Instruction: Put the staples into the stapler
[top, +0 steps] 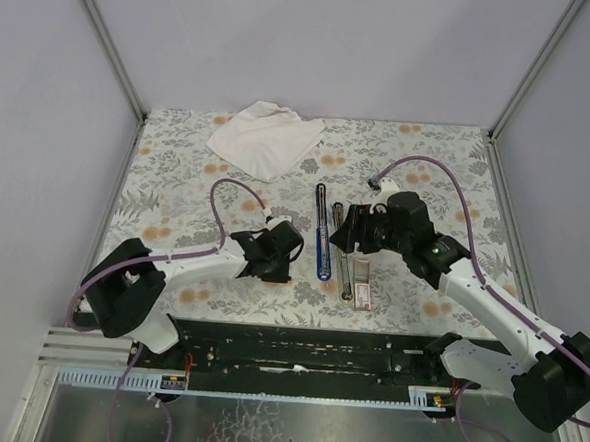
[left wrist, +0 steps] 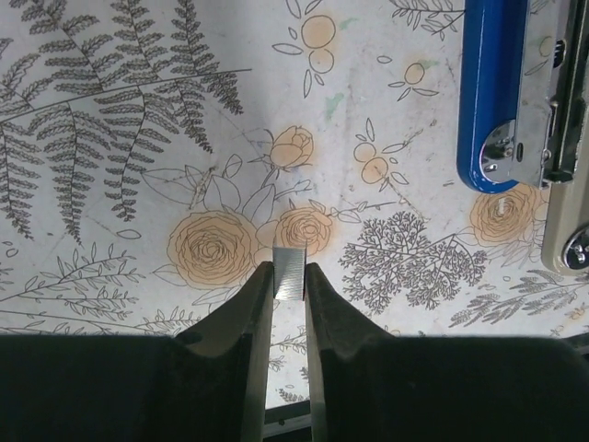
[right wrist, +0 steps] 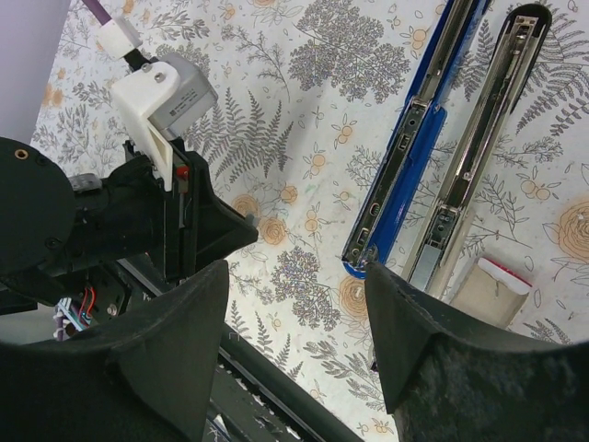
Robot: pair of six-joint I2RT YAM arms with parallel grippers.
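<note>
Two staplers lie opened out flat mid-table: a blue one (top: 321,238) and beside it a beige-grey one. Both show in the right wrist view, and the blue end shows in the left wrist view (left wrist: 492,92). The small staples box (top: 361,291) with a red-white label lies right of the beige-grey stapler's near end; it also shows in the right wrist view (right wrist: 492,290). My left gripper (left wrist: 289,271) is shut on a short silvery staple strip (left wrist: 291,258), left of the staplers (top: 273,250). My right gripper (right wrist: 294,313) is open and empty above the staplers (top: 350,229).
A crumpled white cloth (top: 265,137) lies at the back of the flowered table top. A black rail (top: 297,351) runs along the near edge. Grey walls close in the left, right and back.
</note>
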